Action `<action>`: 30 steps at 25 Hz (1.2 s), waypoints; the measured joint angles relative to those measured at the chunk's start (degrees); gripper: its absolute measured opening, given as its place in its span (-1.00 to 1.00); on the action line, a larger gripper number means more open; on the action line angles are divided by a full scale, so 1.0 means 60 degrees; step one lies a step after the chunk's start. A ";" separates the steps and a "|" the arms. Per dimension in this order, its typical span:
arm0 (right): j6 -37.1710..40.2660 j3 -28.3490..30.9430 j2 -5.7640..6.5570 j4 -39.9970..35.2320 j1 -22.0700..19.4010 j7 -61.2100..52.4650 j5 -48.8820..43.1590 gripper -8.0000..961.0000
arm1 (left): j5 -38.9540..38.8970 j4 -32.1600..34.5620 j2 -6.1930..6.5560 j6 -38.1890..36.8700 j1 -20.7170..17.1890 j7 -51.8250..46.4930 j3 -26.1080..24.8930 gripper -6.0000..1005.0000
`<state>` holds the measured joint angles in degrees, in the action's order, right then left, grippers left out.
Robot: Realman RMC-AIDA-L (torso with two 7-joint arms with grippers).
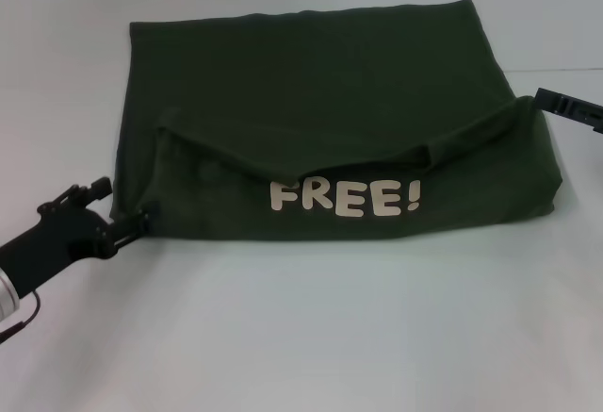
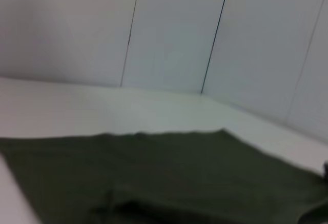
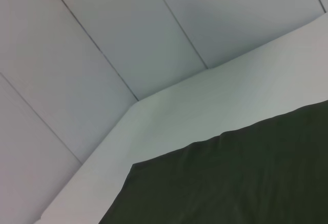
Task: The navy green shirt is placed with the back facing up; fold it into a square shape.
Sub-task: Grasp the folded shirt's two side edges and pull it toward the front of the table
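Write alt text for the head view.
A navy green shirt lies on a white table, its near part folded over so white "FREE!" lettering shows. The left claw is at its near left corner, the right claw at its right edge.

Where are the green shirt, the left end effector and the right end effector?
navy green shirt [image 1: 311, 82], head view, plain back panel.
left end effector [image 1: 141, 222], head view, tips at shirt's near corner.
right end effector [image 1: 565, 107], head view, black body.

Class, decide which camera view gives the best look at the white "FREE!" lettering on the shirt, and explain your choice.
The head view. There the lettering reads whole on the folded-over near part of the navy green shirt, between the left gripper and the right gripper. Both wrist views show only plain green fabric, no letters.
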<state>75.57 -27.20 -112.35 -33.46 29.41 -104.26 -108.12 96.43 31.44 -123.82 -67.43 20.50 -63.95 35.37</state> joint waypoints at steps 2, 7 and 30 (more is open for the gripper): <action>-0.0003 0.0082 -0.0032 0.0007 0.0006 -0.0002 0.0002 0.69 | 0.0088 -0.0022 -0.0012 0.0312 0.0005 0.0173 0.0022 0.68; -0.0019 0.0197 -0.0074 0.0017 0.0015 -0.0006 0.0003 0.69 | 0.0324 -0.0061 -0.0021 0.0930 0.0058 0.0408 0.0193 0.66; -0.0268 0.0360 -0.0084 0.0259 -0.0058 0.0121 0.0002 0.69 | 0.0482 -0.0161 -0.0048 0.2085 0.0391 0.0502 0.1576 0.59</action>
<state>73.96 -25.04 -112.85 -31.90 29.07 -103.53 -108.11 99.32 30.47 -124.10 -54.92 22.85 -60.94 44.83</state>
